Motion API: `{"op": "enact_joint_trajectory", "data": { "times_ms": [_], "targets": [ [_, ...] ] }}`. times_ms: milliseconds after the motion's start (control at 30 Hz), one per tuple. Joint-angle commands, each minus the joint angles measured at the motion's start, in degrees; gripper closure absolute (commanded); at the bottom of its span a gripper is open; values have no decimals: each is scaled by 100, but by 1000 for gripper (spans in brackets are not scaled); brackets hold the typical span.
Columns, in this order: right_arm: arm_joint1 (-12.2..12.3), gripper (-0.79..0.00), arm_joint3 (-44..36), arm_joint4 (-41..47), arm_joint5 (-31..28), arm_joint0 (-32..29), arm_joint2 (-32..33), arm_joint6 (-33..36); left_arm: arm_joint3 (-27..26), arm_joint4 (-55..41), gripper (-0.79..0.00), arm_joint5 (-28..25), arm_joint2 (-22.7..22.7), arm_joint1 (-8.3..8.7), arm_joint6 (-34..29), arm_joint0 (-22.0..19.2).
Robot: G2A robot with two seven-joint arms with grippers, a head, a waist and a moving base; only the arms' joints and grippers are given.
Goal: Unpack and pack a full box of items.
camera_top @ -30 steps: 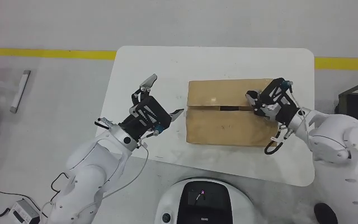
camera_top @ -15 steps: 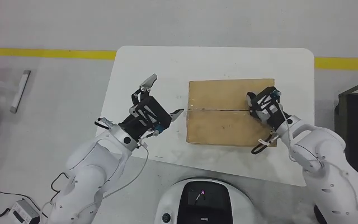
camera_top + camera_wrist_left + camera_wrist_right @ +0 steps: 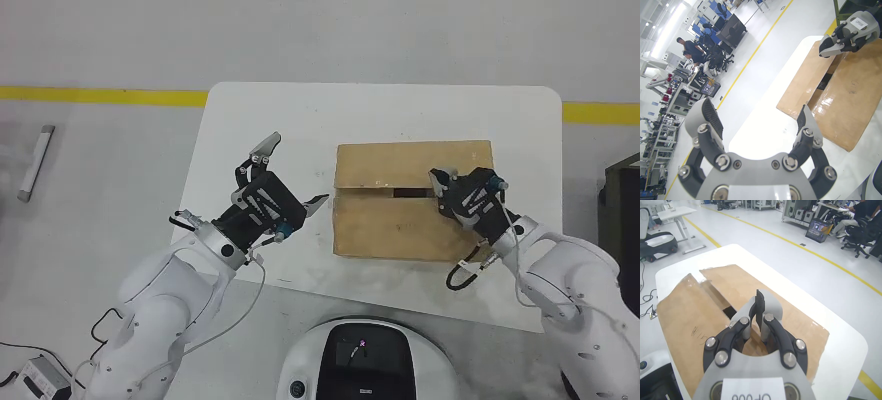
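A brown cardboard box (image 3: 400,228) lies on the white table (image 3: 290,110), its two top flaps meeting at a seam with a narrow dark gap (image 3: 408,192) in the middle. My right gripper (image 3: 440,185) is shut with nothing between its fingers and sits over the seam, just right of the gap. In the right wrist view the right gripper (image 3: 758,298) has its pads pressed together above the box (image 3: 696,313) and the gap (image 3: 728,309). My left gripper (image 3: 295,172) stands open over bare table left of the box. The left wrist view shows the left gripper (image 3: 755,109) wide open, the box (image 3: 844,106) and the right gripper (image 3: 824,52).
Bare table runs left of and behind the box. A yellow floor line (image 3: 100,96) passes behind the table. A grey bar (image 3: 35,160) lies on the floor far left, and a dark object (image 3: 622,190) stands at the right edge.
My right gripper has moved left along the seam. The dark gap closed half a second ago and shows again now. The left arm has kept still.
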Motion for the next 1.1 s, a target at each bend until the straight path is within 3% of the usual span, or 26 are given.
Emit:
{"op": "enact_joint_trajectory", "data": {
  "times_ms": [0,433,1067],
  "targets": [
    [3,0,16,-45,-69,-13,-45,149,0,0,-785,0,0,0,0,0],
    [-48,0,352,-4,240,162,-332,738,0,0,-785,0,0,0,0,0],
    [-78,0,454,151,289,286,-305,881,59,241,-785,-54,21,13,123,76]
  ]
}}
